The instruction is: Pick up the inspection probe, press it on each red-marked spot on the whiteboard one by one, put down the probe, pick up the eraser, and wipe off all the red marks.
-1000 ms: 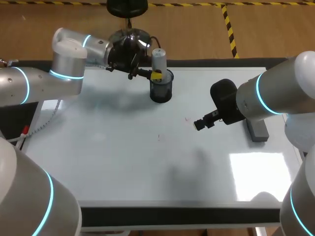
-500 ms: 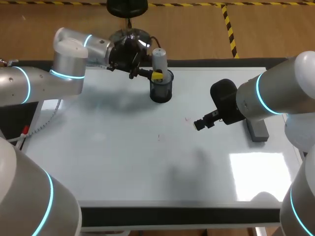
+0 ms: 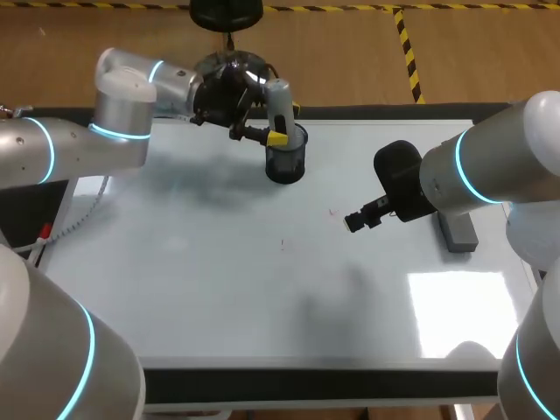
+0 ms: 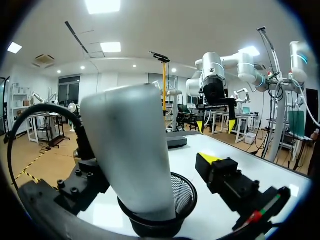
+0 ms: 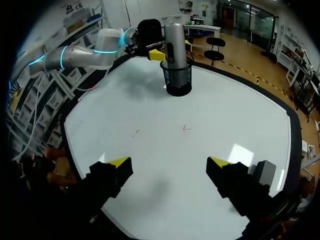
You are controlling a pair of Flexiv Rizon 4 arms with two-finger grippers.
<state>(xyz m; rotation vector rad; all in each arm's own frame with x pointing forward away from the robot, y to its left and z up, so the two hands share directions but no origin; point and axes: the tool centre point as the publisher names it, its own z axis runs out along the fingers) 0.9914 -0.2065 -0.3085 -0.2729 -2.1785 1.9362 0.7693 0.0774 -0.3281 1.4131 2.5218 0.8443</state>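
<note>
The inspection probe [image 3: 279, 98], a grey cylinder, stands tilted in a black mesh cup [image 3: 286, 164] at the back of the whiteboard [image 3: 219, 289]. My left gripper [image 3: 282, 124] is open around the probe [image 4: 130, 150], just above the cup [image 4: 184, 190]; its yellow-tipped finger [image 4: 210, 159] stands off the probe and the other finger is hidden behind it. My right gripper [image 5: 170, 165] hangs open over the board's right middle, holding nothing. Two small red marks [image 3: 332, 212] [image 3: 282, 244] show mid-board. The grey eraser [image 3: 457, 232] lies at the right, beside my right arm.
In the right wrist view the red marks [image 5: 186, 128] [image 5: 136, 132] lie ahead of the open fingers, the cup [image 5: 178, 80] with the probe [image 5: 175, 40] beyond them, and the eraser [image 5: 264, 172] beside the right finger. A black rim frames the board.
My left gripper's fingers have spread apart off the probe. The probe, upright before, now leans in the cup. The right arm has not moved.
</note>
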